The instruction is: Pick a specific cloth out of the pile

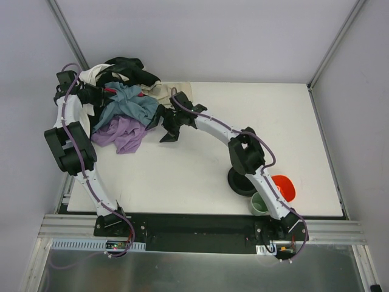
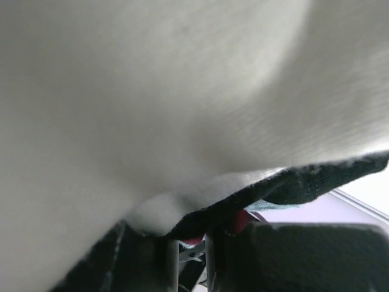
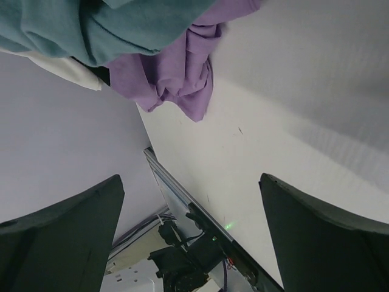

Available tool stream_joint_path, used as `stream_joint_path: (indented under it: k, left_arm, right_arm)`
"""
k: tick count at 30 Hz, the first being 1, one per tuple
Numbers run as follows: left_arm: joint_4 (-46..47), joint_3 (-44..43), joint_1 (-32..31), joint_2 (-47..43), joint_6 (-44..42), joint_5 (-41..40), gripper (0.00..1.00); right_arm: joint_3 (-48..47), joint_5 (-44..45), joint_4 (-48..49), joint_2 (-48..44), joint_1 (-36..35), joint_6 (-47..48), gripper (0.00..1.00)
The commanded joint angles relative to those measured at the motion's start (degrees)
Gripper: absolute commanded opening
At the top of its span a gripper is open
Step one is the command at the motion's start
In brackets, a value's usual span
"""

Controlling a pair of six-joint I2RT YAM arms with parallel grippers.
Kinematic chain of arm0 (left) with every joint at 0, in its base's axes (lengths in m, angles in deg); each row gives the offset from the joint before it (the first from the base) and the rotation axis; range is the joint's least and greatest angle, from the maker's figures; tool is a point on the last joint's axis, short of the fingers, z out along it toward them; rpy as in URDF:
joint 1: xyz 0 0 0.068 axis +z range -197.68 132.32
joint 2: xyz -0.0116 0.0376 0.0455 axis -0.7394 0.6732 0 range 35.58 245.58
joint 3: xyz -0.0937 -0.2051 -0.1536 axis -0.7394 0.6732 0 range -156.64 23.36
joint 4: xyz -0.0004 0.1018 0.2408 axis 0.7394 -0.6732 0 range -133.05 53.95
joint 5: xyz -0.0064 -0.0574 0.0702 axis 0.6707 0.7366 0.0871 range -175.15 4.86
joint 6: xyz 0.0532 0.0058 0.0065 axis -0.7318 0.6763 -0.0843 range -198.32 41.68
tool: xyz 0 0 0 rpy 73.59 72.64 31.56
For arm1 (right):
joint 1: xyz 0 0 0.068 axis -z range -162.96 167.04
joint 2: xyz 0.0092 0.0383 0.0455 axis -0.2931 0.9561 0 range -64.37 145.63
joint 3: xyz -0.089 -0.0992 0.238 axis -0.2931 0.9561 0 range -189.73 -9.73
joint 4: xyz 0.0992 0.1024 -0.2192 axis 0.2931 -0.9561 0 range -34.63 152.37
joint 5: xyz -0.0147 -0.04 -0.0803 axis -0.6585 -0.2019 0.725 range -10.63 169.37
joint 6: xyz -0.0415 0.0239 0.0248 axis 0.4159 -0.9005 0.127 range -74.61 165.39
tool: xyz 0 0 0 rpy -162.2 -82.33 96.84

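The pile (image 1: 124, 91) of black, white, beige, blue-grey and red fabric sits at the table's far left corner. The lavender cloth (image 1: 120, 134) spills out at its near side, partly under the blue-grey cloth (image 1: 127, 104). In the right wrist view the lavender cloth (image 3: 176, 79) hangs below the blue-grey cloth (image 3: 91, 30). My right gripper (image 1: 159, 131) stands wide open just right of the pile, nothing between its fingers (image 3: 328, 237). My left gripper (image 1: 103, 92) is buried in the pile's far left. Its jaws (image 2: 190, 240) stand a narrow slit apart, with black and red fabric across the tips and white fabric filling the view.
A black plate (image 1: 238, 184) lies under the right arm's elbow. An orange-red bowl (image 1: 284, 187) and a pale green cup (image 1: 258, 204) sit near the front right edge. Grey walls and frame posts close in behind and left of the pile.
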Motion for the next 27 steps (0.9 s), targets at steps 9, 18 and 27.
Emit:
stream_joint_path:
  k: [9, 18, 27]
  left_arm:
    - [5.63, 0.72, -0.77, -1.49, 0.79, 6.66, 0.11]
    - [5.63, 2.74, -0.77, -1.75, 0.09, 6.84, 0.11]
    - [5.63, 3.27, -0.77, -2.02, 0.18, 6.75, 0.11]
  right_arm:
    - [-10.8, -1.07, 14.29, 12.29, -2.44, -15.31, 0.98]
    - [-14.75, 0.34, 17.99, 17.65, -3.67, -20.76, 0.94]
    - [-16.52, 1.48, 23.26, 21.43, -5.16, -27.26, 0.68]
